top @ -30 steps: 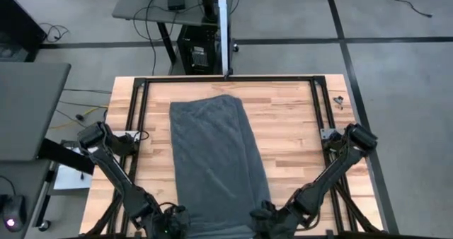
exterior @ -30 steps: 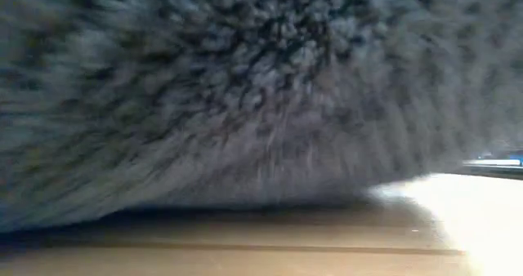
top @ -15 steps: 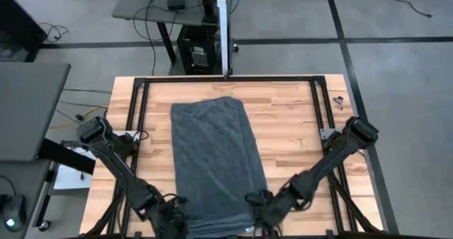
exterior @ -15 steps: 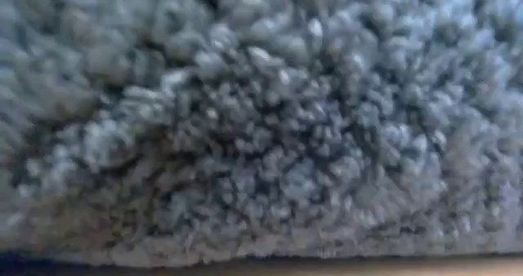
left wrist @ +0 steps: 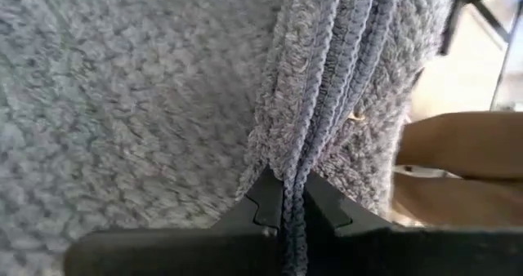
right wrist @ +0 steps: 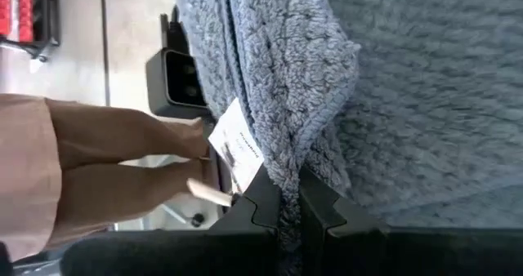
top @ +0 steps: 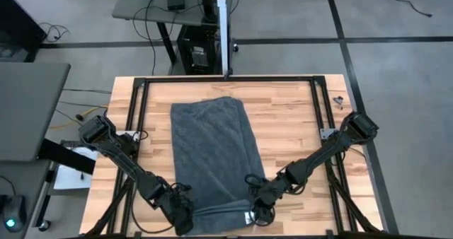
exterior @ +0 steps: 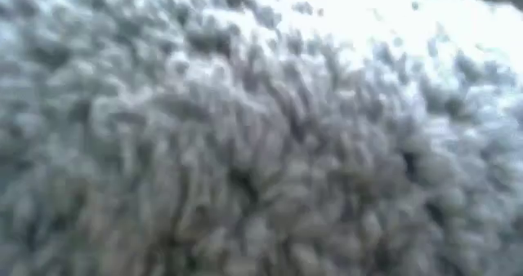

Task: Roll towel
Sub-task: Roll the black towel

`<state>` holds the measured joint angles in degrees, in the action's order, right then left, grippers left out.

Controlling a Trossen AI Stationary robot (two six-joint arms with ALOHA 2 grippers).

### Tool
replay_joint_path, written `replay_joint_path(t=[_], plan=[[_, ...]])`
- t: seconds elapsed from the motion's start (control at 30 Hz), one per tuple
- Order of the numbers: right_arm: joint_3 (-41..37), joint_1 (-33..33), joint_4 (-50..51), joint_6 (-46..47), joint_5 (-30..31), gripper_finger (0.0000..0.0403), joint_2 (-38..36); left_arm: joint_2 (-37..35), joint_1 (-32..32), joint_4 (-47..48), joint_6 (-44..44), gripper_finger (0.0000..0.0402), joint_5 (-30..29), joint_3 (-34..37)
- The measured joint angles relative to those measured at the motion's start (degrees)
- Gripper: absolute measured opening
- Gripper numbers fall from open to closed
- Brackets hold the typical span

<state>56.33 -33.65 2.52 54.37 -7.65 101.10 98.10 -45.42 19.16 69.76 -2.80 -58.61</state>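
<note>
The towel (top: 212, 158) lies lengthwise down the middle of the desk (top: 290, 119), from the upper centre of the high view to the lower edge. Its far end lies flat. Its near end, at the bottom of the frame, is lifted and turned over on itself into a short fold.

The left gripper (top: 182, 214) is at the lower-left corner of the towel in the high view. In the left wrist view its fingers (left wrist: 265, 201) are clamped fully together on the stitched hem (left wrist: 327, 104), with the cloth hanging from them. The right gripper (top: 256, 212) is at the lower-right corner. In the right wrist view it is likewise pinched tight on the hem, just beside the small white tag (right wrist: 237, 145).

Holding the two near corners at the same height keeps the leading edge straight across the towel's width, so that the roll is likely to start even rather than skewed. Both arms reach in from the desk's outer sides, which leaves the towel's length free ahead of the fold.

The low view is filled by terry pile close to the lens, so it probably shows the raised fold; nothing else can be read from it.

In the right wrist view a person's legs (right wrist: 106, 170) show beyond the desk.
</note>
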Motion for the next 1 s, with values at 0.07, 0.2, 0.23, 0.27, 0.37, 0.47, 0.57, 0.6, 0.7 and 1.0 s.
replay_joint_path(t=[0.07,0.2,0.23,0.27,0.37,0.47,0.57,0.6,0.7,1.0], plan=[[-0.3,0.2,0.1,-0.4,-0.1,0.0,0.6,1.0,0.1,0.4,0.2,0.0,0.1,0.0],[-0.3,1.9,1.7,-2.2,0.3,0.0,1.3,1.6,0.8,2.5,0.9,0.0,-0.2,-0.1],[-0.4,2.0,1.7,-2.7,0.3,0.0,1.3,1.8,0.7,2.8,1.2,0.0,-0.4,-0.1],[-0.3,2.2,1.5,-3.3,0.3,0.0001,1.7,2.2,0.6,2.7,1.6,0.0,-0.4,-0.1],[-0.4,3.8,2.3,-3.8,-0.1,0.001,1.6,1.8,1.7,3.1,1.5,0.0,-0.4,0.0],[-0.4,4.2,2.6,-5.1,-0.7,0.0026,1.2,2.2,1.8,2.7,0.9,0.0,0.1,0.0],[-0.6,5.0,4.0,-6.1,-1.2,0.0038,1.0,1.8,2.4,3.3,0.2,0.0,0.8,0.2],[-0.6,4.9,4.0,-6.2,-1.3,0.004,1.0,1.9,2.3,3.3,0.1,0.0001,1.0,0.1],[-0.5,5.3,5.1,-6.3,-0.9,0.0043,1.3,2.3,2.4,4.3,0.4,0.001,1.2,0.1],[-0.5,4.5,7.8,-6.4,-0.5,0.0045,1.3,2.3,2.3,4.4,0.5,0.0028,1.2,0.1]])
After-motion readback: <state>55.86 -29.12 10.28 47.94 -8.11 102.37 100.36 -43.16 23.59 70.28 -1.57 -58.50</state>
